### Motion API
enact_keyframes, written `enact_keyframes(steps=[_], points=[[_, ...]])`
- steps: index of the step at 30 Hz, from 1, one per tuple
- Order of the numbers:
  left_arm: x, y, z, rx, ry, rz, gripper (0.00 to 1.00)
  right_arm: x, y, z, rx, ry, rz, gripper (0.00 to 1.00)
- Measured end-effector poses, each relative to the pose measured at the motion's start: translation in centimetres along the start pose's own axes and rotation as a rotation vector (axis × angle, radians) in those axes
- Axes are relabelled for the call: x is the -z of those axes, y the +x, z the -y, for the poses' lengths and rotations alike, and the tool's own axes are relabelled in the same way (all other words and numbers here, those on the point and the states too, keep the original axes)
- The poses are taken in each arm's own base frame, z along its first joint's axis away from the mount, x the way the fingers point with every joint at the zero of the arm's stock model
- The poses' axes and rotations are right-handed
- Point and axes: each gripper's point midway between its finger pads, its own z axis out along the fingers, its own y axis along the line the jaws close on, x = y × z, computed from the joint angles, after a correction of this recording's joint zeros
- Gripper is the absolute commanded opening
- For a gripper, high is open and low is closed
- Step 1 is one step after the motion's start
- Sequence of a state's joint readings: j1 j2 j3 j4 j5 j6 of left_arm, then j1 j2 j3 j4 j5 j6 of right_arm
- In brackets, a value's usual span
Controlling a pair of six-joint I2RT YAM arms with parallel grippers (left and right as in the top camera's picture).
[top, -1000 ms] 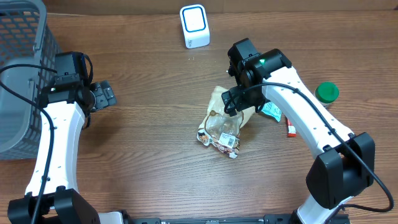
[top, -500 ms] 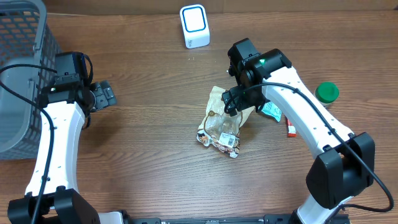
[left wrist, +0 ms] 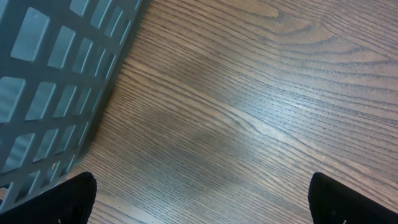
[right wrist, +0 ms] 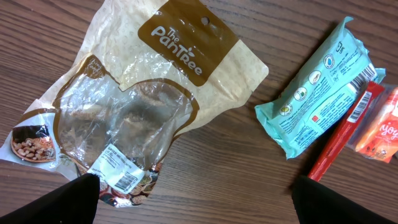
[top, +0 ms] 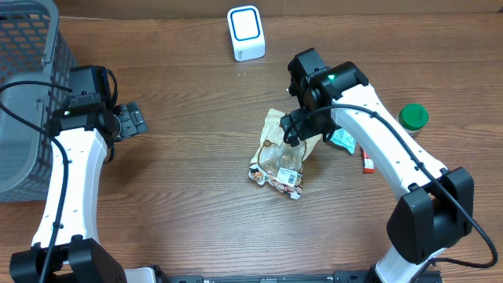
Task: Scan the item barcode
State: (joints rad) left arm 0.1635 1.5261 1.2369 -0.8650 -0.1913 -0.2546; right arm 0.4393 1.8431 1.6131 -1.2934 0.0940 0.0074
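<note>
No change: right gripper (top: pixel 291 128) still hovers wide open above snack bag (top: pixel 280 160); left gripper (top: pixel 130 119) open, idle. Pickup not started.

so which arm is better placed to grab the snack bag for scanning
Right. The right gripper hangs open directly over the snack bag. The left gripper, also open, sits far off by the grey basket, with only table under it.

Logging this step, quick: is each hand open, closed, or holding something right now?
Left hand: open, holding nothing, beside the basket.
Right hand: open, holding nothing, over the snack bag.
</note>
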Motion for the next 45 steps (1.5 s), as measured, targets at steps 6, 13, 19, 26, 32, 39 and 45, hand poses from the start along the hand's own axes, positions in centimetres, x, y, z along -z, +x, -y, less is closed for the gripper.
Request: enact_keyframes(steps=[6,13,19,26,32,39,45], points=[[0.0,0.0,0.0,0.000,0.000,0.000,1.00,0.0,-0.3,0.0,-0.001,0.000,0.011,1.00],[0.0,0.0,0.0,0.000,0.000,0.000,1.00,0.4,-0.3,0.0,-0.001,-0.002,0.025,1.00],[0.0,0.0,0.0,0.000,0.000,0.000,1.00,4.1,-0.3,0.3,-0.009,-0.010,0.130,1.00],[0.0,0.0,0.0,0.000,0.000,0.000,1.00,10.7,0.7,1.0,-0.025,-0.018,0.319,1.00],[0.0,0.0,0.0,0.000,0.000,0.000,1.00,16.5,1.6,2.6,-0.058,0.033,0.521,1.00],[0.0,0.0,0.0,0.000,0.000,0.000,1.00,23.5,5.6,3.9,-0.090,0.038,0.744,1.00],[0.0,0.0,0.0,0.000,0.000,0.000,1.00,28.5,10.1,5.1,-0.120,0.050,0.928,1.00]])
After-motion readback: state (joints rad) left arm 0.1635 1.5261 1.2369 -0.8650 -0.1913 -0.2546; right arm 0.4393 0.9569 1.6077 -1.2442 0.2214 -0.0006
